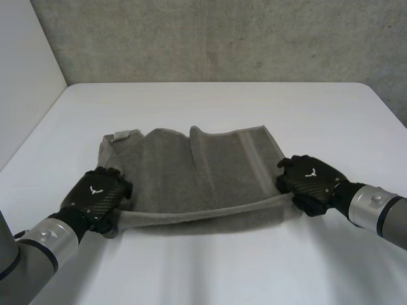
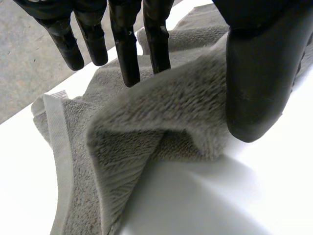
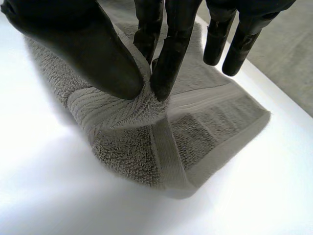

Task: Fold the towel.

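Note:
A grey towel (image 1: 191,178) lies partly folded in the middle of the white table, with a white label (image 1: 121,134) at its far left corner. My left hand (image 1: 98,194) rests at the towel's near left corner. In the left wrist view its fingers (image 2: 127,44) are straight and stand apart from the thumb, with bunched towel (image 2: 161,112) lying loose between them. My right hand (image 1: 311,178) is at the near right corner. In the right wrist view its thumb (image 3: 83,44) and fingers pinch a raised fold of towel (image 3: 210,127).
The white table (image 1: 222,101) stretches bare behind the towel up to a grey wall (image 1: 222,38). In front of the towel there is bare tabletop between my two forearms.

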Controlling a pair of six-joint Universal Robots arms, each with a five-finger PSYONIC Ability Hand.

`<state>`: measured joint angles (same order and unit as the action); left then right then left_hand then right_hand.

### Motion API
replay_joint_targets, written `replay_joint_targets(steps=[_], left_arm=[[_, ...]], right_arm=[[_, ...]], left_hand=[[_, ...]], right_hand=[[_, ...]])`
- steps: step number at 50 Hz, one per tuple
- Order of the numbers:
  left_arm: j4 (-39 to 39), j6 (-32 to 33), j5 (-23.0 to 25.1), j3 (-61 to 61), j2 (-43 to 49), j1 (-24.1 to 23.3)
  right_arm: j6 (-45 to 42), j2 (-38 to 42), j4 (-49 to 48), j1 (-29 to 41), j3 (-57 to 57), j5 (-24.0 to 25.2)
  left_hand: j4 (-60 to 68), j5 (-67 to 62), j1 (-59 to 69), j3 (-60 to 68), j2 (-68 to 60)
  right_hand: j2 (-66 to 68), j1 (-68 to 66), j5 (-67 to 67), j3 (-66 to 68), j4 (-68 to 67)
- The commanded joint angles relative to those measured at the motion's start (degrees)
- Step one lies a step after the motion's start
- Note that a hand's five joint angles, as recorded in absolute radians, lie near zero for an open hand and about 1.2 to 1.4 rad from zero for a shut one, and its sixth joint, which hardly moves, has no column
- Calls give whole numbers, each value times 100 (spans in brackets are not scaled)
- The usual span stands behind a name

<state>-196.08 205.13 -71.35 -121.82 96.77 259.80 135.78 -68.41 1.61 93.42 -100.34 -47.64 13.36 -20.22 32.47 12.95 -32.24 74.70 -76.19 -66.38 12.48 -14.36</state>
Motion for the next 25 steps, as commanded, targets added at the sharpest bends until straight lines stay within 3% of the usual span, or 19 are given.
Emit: replay_joint_targets(steps=[1, 19, 25], left_arm=[[0, 0, -125, 35, 43, 27], [35, 44, -143, 141, 52, 317], [35, 421, -143, 176, 70, 580]], right_arm=[[168, -164, -3, -60, -3, -9], [230, -155, -29, -87, 49, -9], [239, -164, -38, -157, 58, -18]], left_hand=[[-336, 134, -359, -295, 336], [-336, -219, -6, -295, -18], [-336, -556, 331, -295, -354]], right_hand=[[530, -381, -362, -248, 436], [530, -381, -362, -248, 436], [530, -381, -362, -248, 436]])
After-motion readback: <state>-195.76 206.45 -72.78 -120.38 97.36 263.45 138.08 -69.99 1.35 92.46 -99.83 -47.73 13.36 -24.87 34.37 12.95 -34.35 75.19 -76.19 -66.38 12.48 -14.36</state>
